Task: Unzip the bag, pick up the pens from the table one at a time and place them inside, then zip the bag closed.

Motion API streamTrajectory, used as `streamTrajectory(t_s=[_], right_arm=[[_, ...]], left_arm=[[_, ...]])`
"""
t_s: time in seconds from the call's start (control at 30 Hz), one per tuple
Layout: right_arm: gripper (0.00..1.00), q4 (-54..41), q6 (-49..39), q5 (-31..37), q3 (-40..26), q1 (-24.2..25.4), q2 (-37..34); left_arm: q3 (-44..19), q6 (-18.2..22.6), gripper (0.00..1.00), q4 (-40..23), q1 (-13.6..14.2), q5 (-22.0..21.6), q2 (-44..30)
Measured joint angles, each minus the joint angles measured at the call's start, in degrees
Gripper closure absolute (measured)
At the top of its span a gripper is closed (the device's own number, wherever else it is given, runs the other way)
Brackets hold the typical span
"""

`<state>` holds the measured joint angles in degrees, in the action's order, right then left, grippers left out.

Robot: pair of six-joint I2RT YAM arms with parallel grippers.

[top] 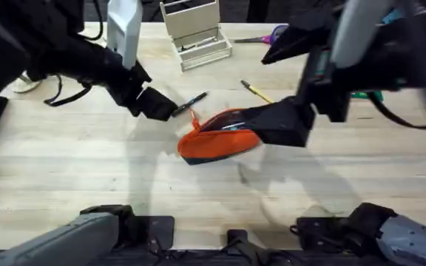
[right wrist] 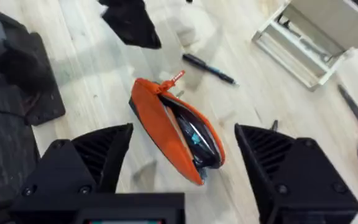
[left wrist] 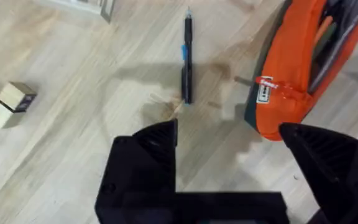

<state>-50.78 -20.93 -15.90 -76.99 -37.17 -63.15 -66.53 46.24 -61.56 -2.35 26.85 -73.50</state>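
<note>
The orange pencil pouch (top: 219,138) lies mid-bench on the butcher-block bench (top: 65,170), its long axis running left to right, zipper already open so that the mouth gapes and some slim contents show inside; its red zipper pull (right wrist: 173,79) sticks out at the left end; two pens lie loose on the bench, counted: one black pen (top: 192,101) just left of and beyond the pouch, its long axis angled from near-left to far-right, and one yellow pen (top: 256,91) farther off to the right; the left jaws (left wrist: 229,140) stand open and empty, just short of the black pen's near end, with the pen's axis running straight away from them, so the left arm is plainly the nearer one for that pick; the right jaws (right wrist: 185,152) are also spread wide, holding nothing, hovering over the pouch's right end; purple-handled scissors (top: 272,35) and a white desk organiser (top: 195,33) sit at the far edge, one of each.
</note>
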Motion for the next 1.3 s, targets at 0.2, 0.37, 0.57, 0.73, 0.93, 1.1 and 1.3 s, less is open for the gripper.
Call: streamTrajectory(t_s=[0.2,0.37,0.57,0.73,0.93,1.1,1.3], right_arm=[[0.003,0.00,0.17,0.00,0.00,0.00,3.85],[0.003,-0.09,0.19,0.00,0.00,0.00,5.07],[0.003,-0.66,0.22,0.00,0.00,0.00,5.18],[0.003,-0.66,0.37,0.00,0.00,0.01,5.18],[0.003,-0.66,0.38,0.00,0.00,0.00,5.17],[0.003,-0.66,0.38,0.00,0.00,0.00,5.17],[0.003,-0.66,0.37,0.00,0.00,0.00,5.18]], left_arm=[[-0.02,-3.42,0.007,5.74,1.40,-2.54,-3.89],[-0.04,-7.33,0.007,11.16,4.53,-6.05,-6.30],[-0.08,-11.55,0.008,15.05,9.21,-11.80,-9.94],[-0.08,-13.24,0.007,16.17,11.89,-15.49,-14.22],[-0.08,-13.77,0.007,17.01,13.54,-17.67,-19.74],[-0.08,-13.85,0.007,17.68,14.23,-17.92,-23.49],[-0.08,-13.94,0.008,20.05,14.34,-18.12,-25.78]])
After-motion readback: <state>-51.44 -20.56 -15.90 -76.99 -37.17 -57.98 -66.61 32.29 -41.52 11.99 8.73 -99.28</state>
